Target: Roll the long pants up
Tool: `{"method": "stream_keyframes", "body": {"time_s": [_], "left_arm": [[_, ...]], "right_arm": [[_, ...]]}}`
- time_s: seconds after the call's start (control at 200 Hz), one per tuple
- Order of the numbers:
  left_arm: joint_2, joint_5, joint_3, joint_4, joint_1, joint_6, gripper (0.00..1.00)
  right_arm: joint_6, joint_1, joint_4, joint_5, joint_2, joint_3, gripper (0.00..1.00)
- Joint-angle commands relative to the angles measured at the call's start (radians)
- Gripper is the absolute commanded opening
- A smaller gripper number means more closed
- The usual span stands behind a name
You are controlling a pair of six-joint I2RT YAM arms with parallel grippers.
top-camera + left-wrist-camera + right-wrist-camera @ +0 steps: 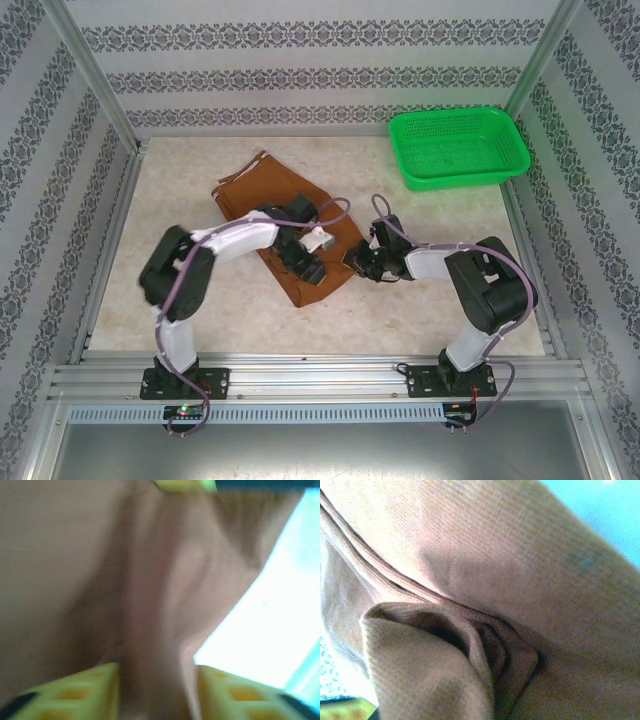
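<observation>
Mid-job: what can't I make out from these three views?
1. Left wrist view: blurred; rust-brown cloth trousers sit between the fingers of the left pincer, clamped or not unclear.
2. Right wrist view: bunched cloth pressed close hides the jaws of the right pincer.
3. Top view: the left arm covers the trousers' middle, so roll progress is hidden.

It looked like a robot lab cell: aluminium posts (95, 75) and patterned wall panels (300, 60) enclosed a stone-look table (400, 310) ahead of the left arm (180, 275) and right arm (490, 285), both bolted to a metal rail (320, 380).
</observation>
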Motion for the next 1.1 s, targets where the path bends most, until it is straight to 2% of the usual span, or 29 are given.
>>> {"method": "stream_keyframes", "body": {"time_s": [0.0, 0.09, 0.13, 0.215, 0.295, 0.4, 0.535, 0.729, 0.939, 1.009, 1.094], "left_arm": [[-0.165, -0.387, -0.098, 0.191, -0.022, -0.009, 1.0], [-0.244, -0.559, -0.139, 0.184, -0.124, 0.053, 1.0], [-0.256, -0.68, -0.144, 0.176, -0.2, 0.085, 1.0], [-0.233, -0.946, -0.132, 0.164, -0.365, 0.155, 1.0], [-0.189, -1.086, -0.134, 0.203, -0.473, 0.217, 1.0], [-0.102, -1.075, -0.116, 0.188, -0.513, 0.224, 1.0], [-0.027, -1.036, -0.105, 0.174, -0.517, 0.196, 1.0], [-0.003, -0.969, -0.115, 0.177, -0.516, 0.157, 1.0], [0.011, -0.923, -0.11, 0.169, -0.52, 0.129, 1.0], [0.005, -0.938, -0.114, 0.186, -0.52, 0.118, 1.0], [0.04, -1.015, -0.091, 0.179, -0.518, 0.105, 1.0]], "right_arm": [[0.034, 0.009, -0.053, 0.047, 0.056, -0.066, 0.0], [0.038, 0.008, -0.071, 0.038, 0.03, -0.06, 0.0], [0.039, 0.006, -0.086, 0.034, 0.015, -0.052, 0.0], [0.031, 0.009, -0.133, 0.035, -0.026, -0.03, 0.0], [0.027, 0.007, -0.16, 0.029, -0.053, -0.011, 0.0], [0.033, 0.005, -0.167, 0.011, -0.08, 0.003, 0.0], [0.051, 0.006, -0.214, 0.007, -0.165, 0.017, 0.0], [0.044, 0.0, -0.355, 0.029, -0.328, 0.086, 0.0], [0.044, 0.005, -0.402, 0.008, -0.347, 0.121, 0.0], [0.073, 0.007, -0.368, -0.013, -0.345, 0.093, 0.0], [0.088, 0.017, -0.355, -0.023, -0.35, 0.066, 0.0]]}}
